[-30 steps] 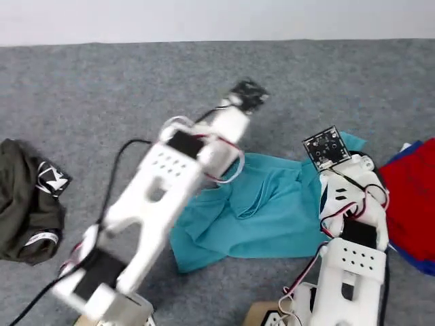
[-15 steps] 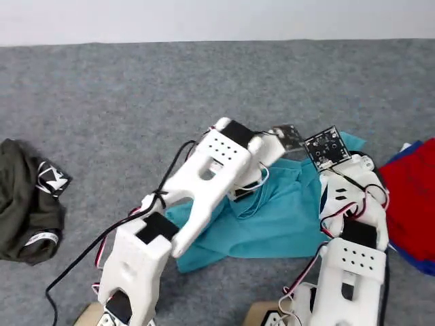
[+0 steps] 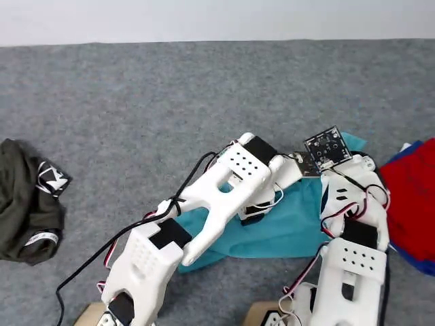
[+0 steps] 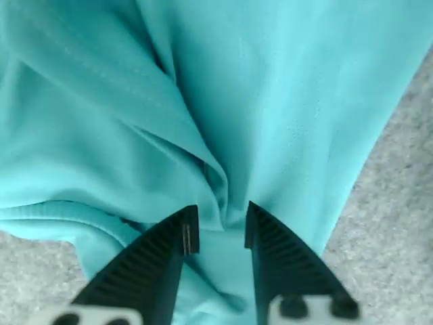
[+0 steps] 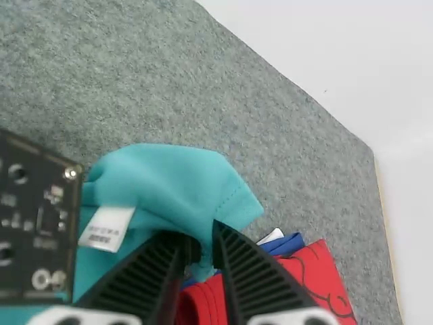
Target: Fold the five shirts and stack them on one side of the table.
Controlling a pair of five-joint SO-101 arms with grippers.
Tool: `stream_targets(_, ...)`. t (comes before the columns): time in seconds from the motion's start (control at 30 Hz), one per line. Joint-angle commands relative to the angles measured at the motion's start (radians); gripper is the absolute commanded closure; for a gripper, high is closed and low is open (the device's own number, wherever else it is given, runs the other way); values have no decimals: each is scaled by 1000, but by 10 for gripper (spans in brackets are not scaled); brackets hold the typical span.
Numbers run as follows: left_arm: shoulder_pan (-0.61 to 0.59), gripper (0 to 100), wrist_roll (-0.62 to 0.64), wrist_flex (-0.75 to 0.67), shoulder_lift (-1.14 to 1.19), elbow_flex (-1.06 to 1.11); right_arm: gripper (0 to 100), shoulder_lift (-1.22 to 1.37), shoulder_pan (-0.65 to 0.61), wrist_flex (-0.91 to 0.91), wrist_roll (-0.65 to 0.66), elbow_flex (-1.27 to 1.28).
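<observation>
- Table (image 3: 136, 102): grey felt surface, carrying three garments in the high view.
- Teal shirt (image 3: 285, 234): lies crumpled, not folded, at about 5 o'clock from the table centre. It sits between the two arms and is partly covered by both.
- Left arm (image 3: 217, 190): stretched low across the teal shirt, running from 7 o'clock towards the centre.
- Left gripper (image 4: 218, 230): directly over the teal cloth. Its fingers (image 4: 183, 237) are slightly parted and straddle a raised ridge of fabric. No firm clamp is visible.
- Right arm (image 3: 353, 231): stands at 4 o'clock, at the shirt's outer edge.
- Right gripper (image 5: 206, 247): fingers drawn close together, pinching a bunched edge of the teal shirt. A white label (image 5: 105, 228) on the cloth shows just beside the held part.
- Red and blue shirt (image 3: 411, 197): at the 3 o'clock edge of the table, just beside the right arm and close to the teal shirt's corner.
- Dark olive shirt (image 3: 24, 204): heaped at the 9 o'clock edge, well apart from both arms and from the other garments.
</observation>
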Motion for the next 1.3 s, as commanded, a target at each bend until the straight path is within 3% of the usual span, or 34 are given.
stream_targets(0.0,-12,872,-8,12,-6,-30,988,-5,7,-15,6,-9)
stream_targets(0.43,-60,906,-23,-75,78,-33,988,-7,7,-15,6,-9)
stream_targets(0.77,-78,996,-21,77,68,-297,988,-5,5,-15,5,-9)
stream_targets(0.97,-167,997,-18,72,-55,-321,988,-7,5,-15,8,-15)
stream_targets(1.27,-368,998,135,72,-319,-325,988,-8,4,36,2,-115)
